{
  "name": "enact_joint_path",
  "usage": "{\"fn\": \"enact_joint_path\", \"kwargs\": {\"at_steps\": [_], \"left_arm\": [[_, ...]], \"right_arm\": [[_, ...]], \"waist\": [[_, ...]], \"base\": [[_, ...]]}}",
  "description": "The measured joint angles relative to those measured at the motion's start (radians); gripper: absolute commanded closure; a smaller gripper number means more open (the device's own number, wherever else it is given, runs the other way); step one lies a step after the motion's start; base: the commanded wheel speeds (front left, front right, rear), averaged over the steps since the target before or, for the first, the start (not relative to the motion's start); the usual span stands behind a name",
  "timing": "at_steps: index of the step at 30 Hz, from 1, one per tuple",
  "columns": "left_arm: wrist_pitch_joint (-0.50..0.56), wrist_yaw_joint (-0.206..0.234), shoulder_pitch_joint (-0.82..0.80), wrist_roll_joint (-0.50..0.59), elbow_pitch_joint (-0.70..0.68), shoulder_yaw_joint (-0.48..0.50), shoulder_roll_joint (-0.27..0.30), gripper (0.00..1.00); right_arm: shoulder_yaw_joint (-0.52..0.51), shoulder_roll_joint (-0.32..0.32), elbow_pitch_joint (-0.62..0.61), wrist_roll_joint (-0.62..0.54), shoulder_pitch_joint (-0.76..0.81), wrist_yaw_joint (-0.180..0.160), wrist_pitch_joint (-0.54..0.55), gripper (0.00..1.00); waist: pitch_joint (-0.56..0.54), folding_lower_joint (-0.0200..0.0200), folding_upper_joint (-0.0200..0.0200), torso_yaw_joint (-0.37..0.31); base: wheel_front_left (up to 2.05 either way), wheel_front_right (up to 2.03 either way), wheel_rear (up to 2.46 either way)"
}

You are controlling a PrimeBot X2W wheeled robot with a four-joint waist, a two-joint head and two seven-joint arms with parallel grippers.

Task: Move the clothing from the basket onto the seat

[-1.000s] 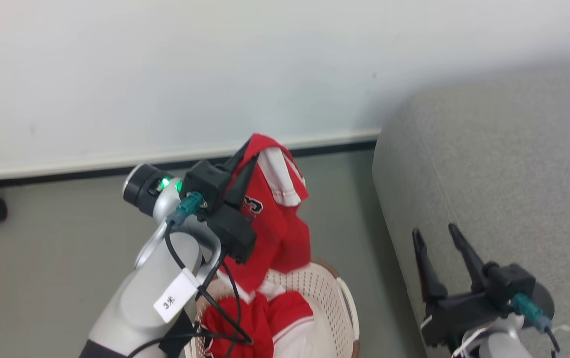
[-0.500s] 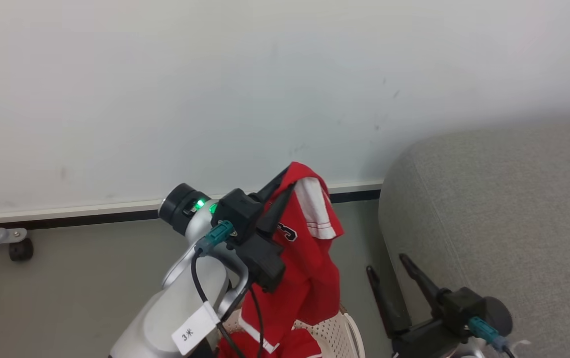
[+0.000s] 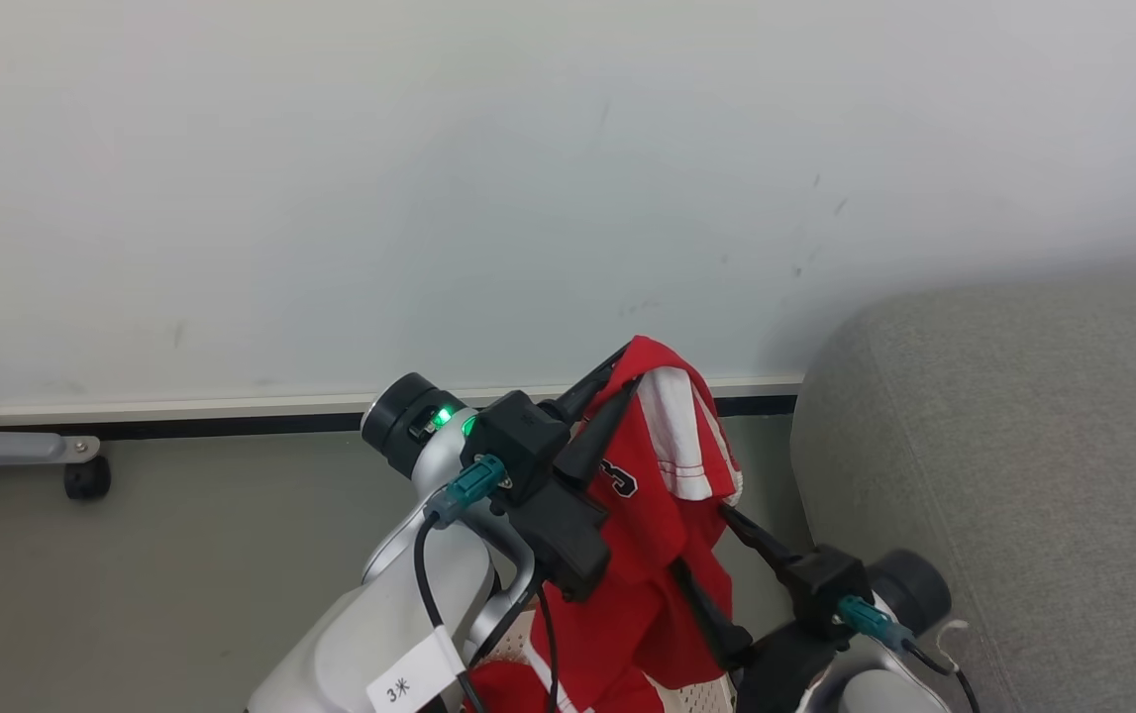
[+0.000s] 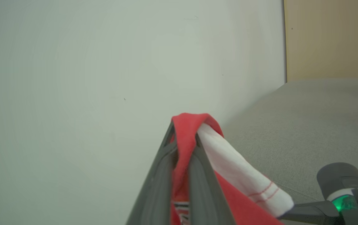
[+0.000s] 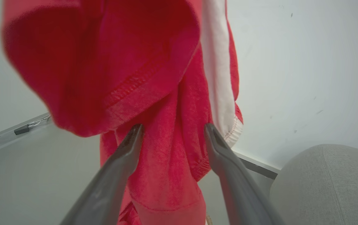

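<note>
left tool: clamped tight on the top fold of the red-and-white garment, held up against the wall | garment: dangles down toward the basket | right tool: spread wide, fingers either side of the hanging cloth, not pinching it | seat: big grey cushion just off to the right

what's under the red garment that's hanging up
Below the red garment, a sliver of the cream basket shows at the head view's bottom edge. Some more red clothing shows inside the basket; the rest is covered by the garment or cut off by the frame.
</note>
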Motion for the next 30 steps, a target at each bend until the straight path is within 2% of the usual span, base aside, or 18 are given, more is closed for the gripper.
{"fn": "enact_joint_path", "kwargs": {"at_steps": [8,9,10,11,13,19,20,22,23,24,25,30], "left_arm": [[0.000,0.014,0.000,-0.022,-0.024,-0.027,0.001,1.00],[0.000,0.019,0.000,-0.024,-0.026,-0.030,0.001,1.00],[0.000,0.021,0.000,-0.027,-0.027,-0.033,0.001,1.00],[0.000,0.022,0.000,-0.029,-0.028,-0.035,0.001,1.00],[0.001,0.022,0.000,-0.033,-0.028,-0.037,0.001,1.00],[0.001,0.042,0.001,-0.058,-0.006,-0.011,0.001,1.00],[0.001,0.045,0.002,-0.063,-0.001,-0.002,0.002,0.74],[0.001,0.050,0.006,-0.074,0.004,0.014,0.006,0.52],[0.001,0.056,0.009,-0.075,0.007,0.019,0.009,0.33],[0.001,0.058,0.013,-0.076,0.009,0.025,0.014,0.05],[0.001,0.059,0.021,-0.082,0.013,0.032,0.018,0.00],[0.000,0.066,0.073,-0.127,0.027,0.066,0.024,0.00]], "right_arm": [[0.120,0.002,0.075,0.055,-0.098,0.000,0.000,0.00],[0.133,0.002,0.088,0.061,-0.109,0.000,0.000,0.06],[0.144,0.002,0.098,0.067,-0.119,0.000,0.000,0.51],[0.155,0.002,0.109,0.075,-0.129,0.000,0.000,0.63],[0.172,0.002,0.125,0.085,-0.143,0.000,0.000,1.00],[0.195,0.002,0.142,0.138,-0.162,0.000,0.000,1.00],[0.197,0.002,0.144,0.144,-0.165,0.000,0.000,1.00],[0.198,0.002,0.144,0.156,-0.171,0.000,0.000,1.00],[0.198,0.001,0.144,0.166,-0.171,0.000,0.000,1.00],[0.198,-0.002,0.144,0.176,-0.171,0.000,0.000,1.00],[0.195,-0.006,0.143,0.183,-0.171,0.000,0.000,1.00],[0.158,-0.033,0.130,0.209,-0.170,0.000,0.000,1.00]], "waist": [[0.002,0.0000,0.0000,0.014],[0.002,0.0000,0.0000,0.016],[0.003,0.0000,0.0000,0.018],[0.004,0.0000,0.0000,0.019],[0.006,0.0000,0.0000,0.022],[0.013,0.0000,0.0000,0.024],[0.014,0.0000,0.0000,0.022],[0.015,0.0000,0.0000,0.015],[0.016,0.0000,0.0000,0.011],[0.017,0.0000,0.0000,0.006],[0.017,0.0000,0.0000,0.001],[0.021,0.0000,0.0000,-0.030]], "base": [[0.00,0.00,0.00],[0.00,0.00,0.00],[0.00,0.00,0.00],[0.00,0.00,0.00],[0.00,0.00,0.00],[0.00,0.00,0.00],[0.00,0.00,0.00],[0.00,0.00,0.00],[0.00,0.00,0.00],[0.00,0.00,0.00],[0.00,0.00,0.00],[0.00,0.00,0.00]]}}
